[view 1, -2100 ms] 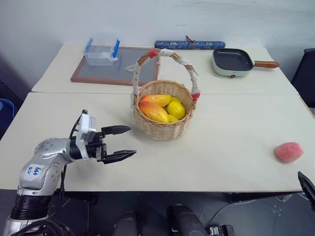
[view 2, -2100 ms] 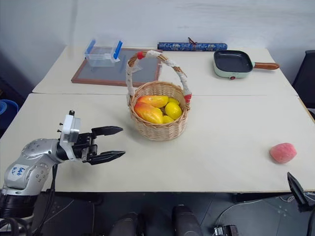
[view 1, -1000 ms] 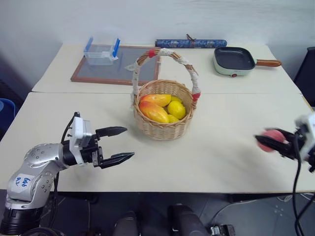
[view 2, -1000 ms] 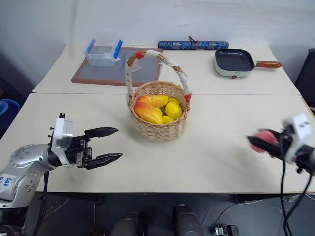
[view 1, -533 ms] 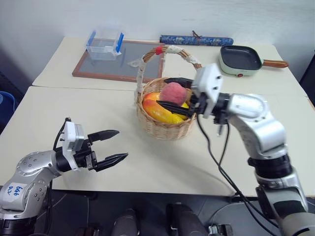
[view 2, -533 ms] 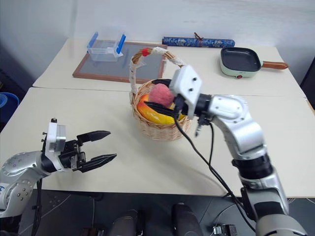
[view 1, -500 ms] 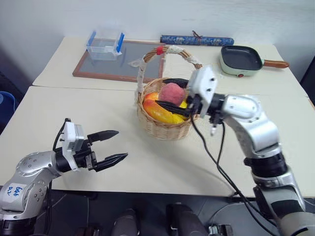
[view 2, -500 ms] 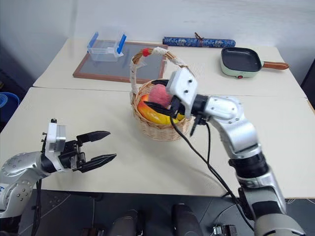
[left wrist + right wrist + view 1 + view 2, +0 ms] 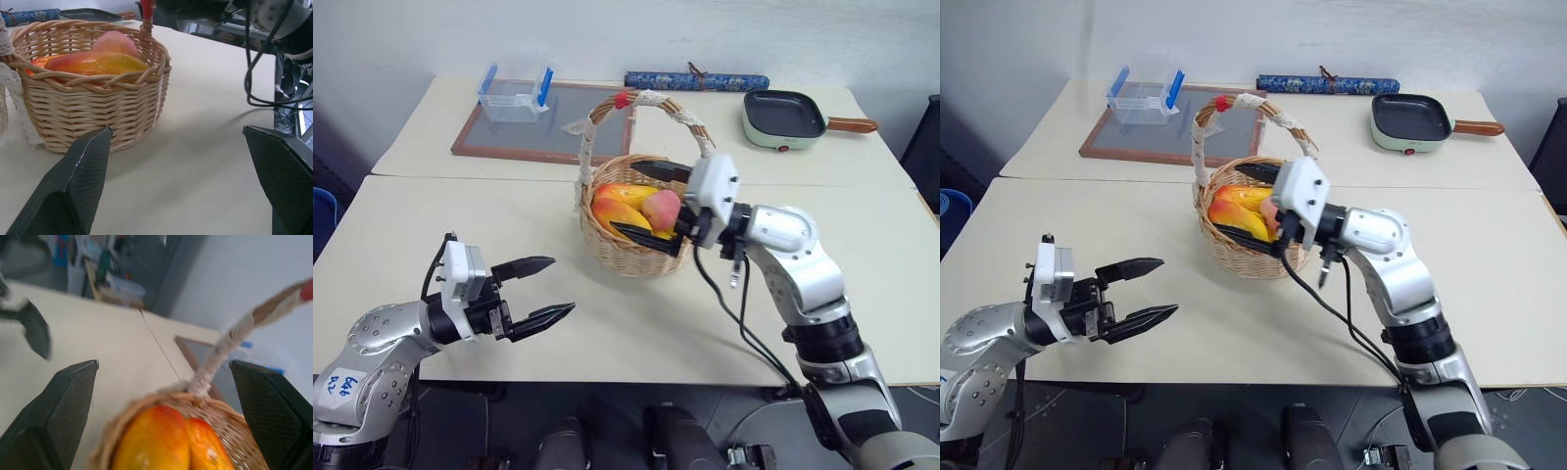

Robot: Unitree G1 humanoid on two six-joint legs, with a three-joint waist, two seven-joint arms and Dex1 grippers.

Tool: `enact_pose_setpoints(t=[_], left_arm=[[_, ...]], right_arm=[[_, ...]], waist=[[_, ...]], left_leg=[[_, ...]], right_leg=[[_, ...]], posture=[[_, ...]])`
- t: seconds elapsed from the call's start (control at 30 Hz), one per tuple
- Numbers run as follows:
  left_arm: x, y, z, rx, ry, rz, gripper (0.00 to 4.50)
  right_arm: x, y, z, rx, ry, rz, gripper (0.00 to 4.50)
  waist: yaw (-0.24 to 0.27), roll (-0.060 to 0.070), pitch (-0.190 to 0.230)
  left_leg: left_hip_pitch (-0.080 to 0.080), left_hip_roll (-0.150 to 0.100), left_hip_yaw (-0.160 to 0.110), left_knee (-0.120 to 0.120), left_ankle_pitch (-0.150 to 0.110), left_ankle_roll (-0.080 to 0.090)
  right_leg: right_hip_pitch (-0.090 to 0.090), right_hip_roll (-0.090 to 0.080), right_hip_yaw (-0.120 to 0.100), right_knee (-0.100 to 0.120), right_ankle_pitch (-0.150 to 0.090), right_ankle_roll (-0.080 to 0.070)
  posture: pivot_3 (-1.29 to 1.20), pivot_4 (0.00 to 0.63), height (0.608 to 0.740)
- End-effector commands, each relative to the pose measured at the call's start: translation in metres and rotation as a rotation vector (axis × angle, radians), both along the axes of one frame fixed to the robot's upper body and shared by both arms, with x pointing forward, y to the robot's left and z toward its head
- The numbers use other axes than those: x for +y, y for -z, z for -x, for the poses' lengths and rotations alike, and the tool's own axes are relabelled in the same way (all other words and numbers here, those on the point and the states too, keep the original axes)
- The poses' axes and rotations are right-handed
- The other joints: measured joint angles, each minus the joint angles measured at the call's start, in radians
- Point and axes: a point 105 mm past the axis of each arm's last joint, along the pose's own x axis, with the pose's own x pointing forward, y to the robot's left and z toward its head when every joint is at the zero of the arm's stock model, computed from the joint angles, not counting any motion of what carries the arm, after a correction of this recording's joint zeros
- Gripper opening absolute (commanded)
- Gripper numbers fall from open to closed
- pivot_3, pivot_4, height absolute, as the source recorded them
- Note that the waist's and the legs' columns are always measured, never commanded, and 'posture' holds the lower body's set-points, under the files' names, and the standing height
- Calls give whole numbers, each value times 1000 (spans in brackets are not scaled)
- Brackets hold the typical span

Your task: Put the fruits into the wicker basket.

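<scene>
1. The table (image 9: 803, 323) is seen under everything, with the wicker basket (image 9: 631, 250) standing near its middle.
2. The wicker basket is taken as the landmark; its cloth-wrapped handle (image 9: 651, 101) arches upright over it.
3. The right gripper (image 9: 651, 201) is held over the basket's rim on the robot's right side, its 2 fingers spread wide apart, 1 above and 1 below the peach (image 9: 662, 209).
4. The left gripper (image 9: 543, 291) is held above the table, well apart from the basket on the robot's left, its 2 fingers spread apart on nothing.
5. The mangoes (image 9: 619, 204) are seen lying inside the basket.
6. The peach is seen inside the basket, beside the mangoes; whether it is touched by the fingers cannot be told.
</scene>
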Motion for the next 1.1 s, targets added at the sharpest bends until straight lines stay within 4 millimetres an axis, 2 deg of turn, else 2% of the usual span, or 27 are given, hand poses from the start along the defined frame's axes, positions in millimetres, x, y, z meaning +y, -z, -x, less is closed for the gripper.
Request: enact_pose_setpoints(t=[0.03, 0.1, 0.23, 0.3, 0.37, 0.43, 0.57, 0.7, 0.8, 0.9, 1.03, 1.1], left_arm=[[-1, -6, 0, -26, 16, 14, 4500], [0, -7, -1, -30, 18, 14, 4500], [3, -9, -3, -37, 14, 20, 4500], [4, -9, -4, -38, 15, 20, 4500], [3, -11, -4, -41, 18, 29, 4500], [1, -12, -4, -43, 26, 40, 4500], [-6, -17, -4, -46, 52, 62, 4500], [-10, -19, -4, -53, 62, 65, 4500], [-11, -20, -1, -58, 62, 63, 4500], [-10, -21, 0, -64, 51, 61, 4500], [-9, -21, 0, -66, 45, 59, 4500], [-10, -20, -1, -64, 50, 61, 4500]], right_arm=[[-27, 12, 33, 120, -118, 36, 4457], [-50, 24, 34, 207, -63, 83, 4457], [-102, 31, 15, 249, 132, 122, 4457], [-124, 24, -1, 229, 231, 111, 4457], [-132, 17, -16, 212, 278, 89, 4457], [-127, 14, -26, 206, 263, 81, 4457], [-91, 12, -49, 219, 179, 55, 4457], [-66, 8, -74, 248, 156, 11, 4457], [-55, 9, -81, 250, 127, 37, 3523], [-56, 6, -81, 256, 107, 31, 2499], [-73, 2, -73, 260, 89, 7, 1085], [-91, 1, -65, 255, 112, 3, 430]], waist=[[8, 0, 0], [9, 0, 0], [4, 0, 0], [-2, 0, 0], [-7, 0, 0], [-8, 1, 1], [-11, 1, 1], [-7, 1, 1], [-1, 1, 1], [1, 1, 1], [1, 1, 1], [3, 1, 1]], left_leg=[[1, 0, 0, 0, 0, 1], [3, -1, -1, 0, -1, 2], [3, -2, 2, 0, 0, 4], [5, -2, 2, 0, 0, 4], [6, -1, 3, 0, 1, 4], [6, -1, 3, 0, 1, 3], [5, 0, 3, 0, 2, 0], [4, 0, 3, 0, 6, -5], [3, -1, 3, 1, 5, -5], [2, -1, 2, 0, 5, -5], [1, 0, 2, 0, 5, -5], [1, 0, 2, -1, 4, -5]], right_leg=[[2, 0, 0, 0, 0, 0], [4, -1, 0, -2, 0, 0], [4, -1, 3, -3, 0, -1], [6, -1, 3, -3, 0, -1], [6, 0, 4, -3, 0, -2], [4, 1, 4, -2, 0, -2], [2, 2, 4, -1, 0, -2], [1, 2, 4, 0, 0, -2], [1, 1, 4, 0, 0, -2], [1, 0, 3, -1, 0, -2], [0, 0, 2, -1, 0, -1], [0, 0, 2, -1, 0, -1]], posture=[[0, 150, 740], [0, 150, 740], [0, 150, 740], [0, 150, 740], [0, 150, 740], [0, 150, 740], [0, 150, 740], [0, 150, 740], [0, 150, 740], [0, 150, 740], [0, 150, 740], [0, 150, 740]])
